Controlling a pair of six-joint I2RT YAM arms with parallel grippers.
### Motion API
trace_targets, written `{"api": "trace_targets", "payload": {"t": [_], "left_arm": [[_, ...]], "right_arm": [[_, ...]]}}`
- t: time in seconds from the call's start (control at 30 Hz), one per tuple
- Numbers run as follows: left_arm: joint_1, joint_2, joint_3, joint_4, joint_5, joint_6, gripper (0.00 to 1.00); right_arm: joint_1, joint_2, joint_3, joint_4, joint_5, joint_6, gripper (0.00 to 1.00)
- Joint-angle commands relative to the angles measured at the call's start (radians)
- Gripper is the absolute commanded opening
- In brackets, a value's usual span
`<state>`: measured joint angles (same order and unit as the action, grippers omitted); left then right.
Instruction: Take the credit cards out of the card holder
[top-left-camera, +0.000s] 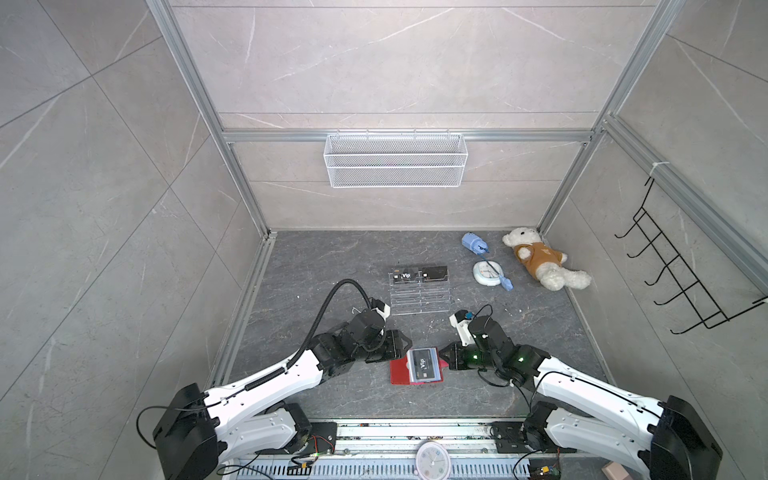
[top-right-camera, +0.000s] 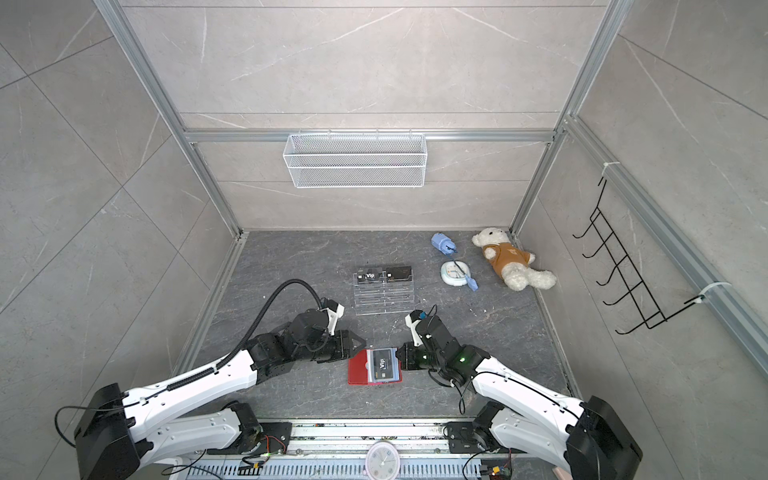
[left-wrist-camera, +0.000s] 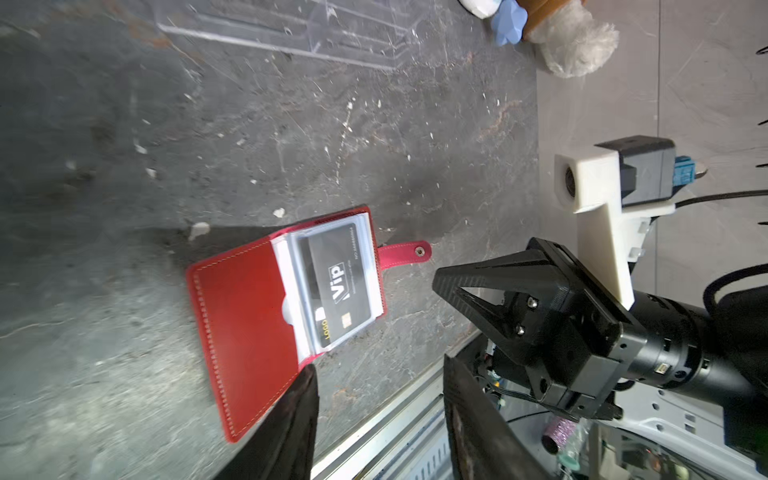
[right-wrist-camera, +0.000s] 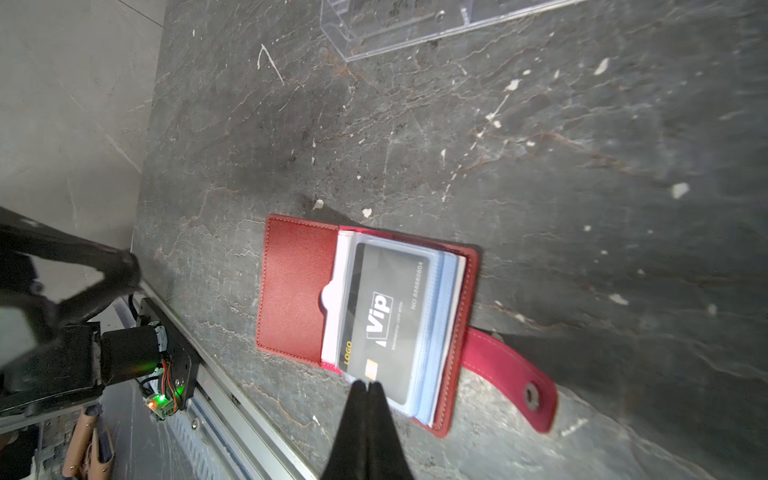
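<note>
Card holder flat on the bench, open, right between the two grippers in both top views. Left gripper sits at its far left corner. The wrist view shows that gripper parted, with a clear gap between the fingers and nothing in it. One fingertip overlaps a corner of the red cover; touching or just above, can't tell.

Right gripper is at the holder's opposite edge, fingers pressed tight together, empty. From its own camera the closed tip lines up with the short edge of the card. From the left wrist camera that same gripper sits just beside the snap tab, clear of the sleeves.

Now the holder itself: red, leather-look, pale stitching round the rim. One cover lies spread toward the left gripper, with a half-round notch showing white. On the other half is a stack of clear and pale blue sleeves. The top sleeve holds the black card: white "Vip", yellow "LOGO", a gold chip and a number down one side. The tab sticks out flat toward the right gripper, snap showing.

Farther back, two more black cards stand in the top tier of a clear stand, well apart from the holder.
</note>
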<state>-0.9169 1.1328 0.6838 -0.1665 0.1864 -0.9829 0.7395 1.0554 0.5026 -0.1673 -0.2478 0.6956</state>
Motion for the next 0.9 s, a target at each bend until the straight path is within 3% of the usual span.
{"api": "trace_targets", "payload": {"t": [0.0, 0.3, 0.87], "left_arm": [[-0.004, 0.04, -0.088, 0.209, 0.114, -0.109, 0.51], [-0.005, 0.225, -0.238, 0.582, 0.163, -0.274, 0.44], [-0.004, 0.313, -0.263, 0.663, 0.153, -0.288, 0.41]], "right_arm": [[0.005, 0.055, -0.013, 0.089, -0.027, 0.024, 0.02], [0.0, 0.239, -0.025, 0.217, -0.061, 0.022, 0.02], [-0.01, 0.327, -0.077, 0.281, -0.038, 0.02, 0.01]]}}
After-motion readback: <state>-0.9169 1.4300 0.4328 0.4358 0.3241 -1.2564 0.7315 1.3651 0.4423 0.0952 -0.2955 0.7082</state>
